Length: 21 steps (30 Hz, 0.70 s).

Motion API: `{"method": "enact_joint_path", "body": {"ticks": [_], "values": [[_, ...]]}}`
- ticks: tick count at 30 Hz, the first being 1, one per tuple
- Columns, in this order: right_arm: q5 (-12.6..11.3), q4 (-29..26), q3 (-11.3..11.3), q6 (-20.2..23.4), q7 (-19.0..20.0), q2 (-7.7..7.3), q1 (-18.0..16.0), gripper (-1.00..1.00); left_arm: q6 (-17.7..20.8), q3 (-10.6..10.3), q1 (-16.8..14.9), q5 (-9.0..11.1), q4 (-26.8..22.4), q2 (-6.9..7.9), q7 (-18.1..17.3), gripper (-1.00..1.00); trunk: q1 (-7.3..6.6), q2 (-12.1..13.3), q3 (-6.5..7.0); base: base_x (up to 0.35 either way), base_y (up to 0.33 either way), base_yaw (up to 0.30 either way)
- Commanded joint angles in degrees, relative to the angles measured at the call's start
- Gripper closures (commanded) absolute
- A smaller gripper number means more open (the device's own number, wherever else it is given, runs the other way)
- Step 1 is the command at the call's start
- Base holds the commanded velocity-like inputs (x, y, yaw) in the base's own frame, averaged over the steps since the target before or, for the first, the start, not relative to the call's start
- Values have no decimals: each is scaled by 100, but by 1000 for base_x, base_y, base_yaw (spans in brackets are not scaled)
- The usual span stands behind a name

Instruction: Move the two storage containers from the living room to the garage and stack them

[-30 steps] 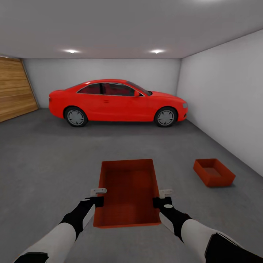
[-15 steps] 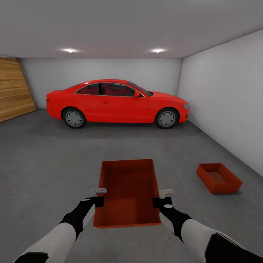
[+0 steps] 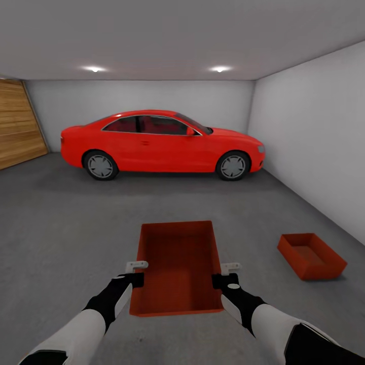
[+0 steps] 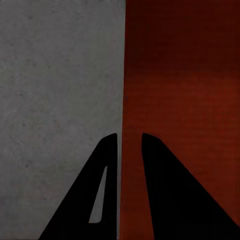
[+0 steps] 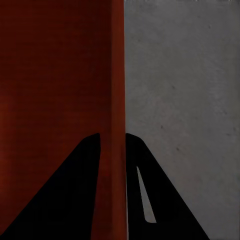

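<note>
The carried storage container, an orange-red rectangular bin without a lid, was held in front of the robot above the concrete floor of the garage, its long axis pointing away from the robot. Its interior was empty, showing only bare ribbed walls and base. The left gripper was clamped on the bin's left long wall near the near end; in the left wrist view the gripper had one finger outside the wall and the other inside, with the thin rim between them. The right gripper was clamped likewise on the right long wall, and the right wrist view showed that gripper straddling the wall, one finger outside over the grey floor and the other within the bin. The second storage container rested on the floor to the right of the held bin and well apart from it, near the plain white side wall, turned at an angle; it too was empty. Beyond both bins a red coupe stood side-on before the rear wall. A door of horizontal wooden planks occupied the left edge of the head view, and two ceiling lights were lit above.
</note>
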Motion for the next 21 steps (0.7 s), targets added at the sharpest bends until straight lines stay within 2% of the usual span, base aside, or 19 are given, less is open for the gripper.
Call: {"method": "enact_joint_path", "body": {"ticks": [1, 17, 18, 21], "values": [[-48, 9, -90, -39, -139, -69, -7, 100, 46, 25, -3, -105, -16, 59, 60, 100, 7, -13, -13, 322, 0, 0], [-48, 9, -90, -37, -139, -69, -6, 100, 46, 25, -3, -105, -15, 59, 60, 100, 7, -13, -13, 322, 0, 0], [-71, 18, 11, -16, -57, -34, 2, 100, 21, 24, -3, 51, -4, 36, 49, 100, 7, -13, -13, 0, 0, 0], [-73, 18, 0, -15, 21, -35, 2, 100, 20, 25, -3, 56, -3, 59, -10, 100, 7, -13, -13, 0, 0, 0]]}}
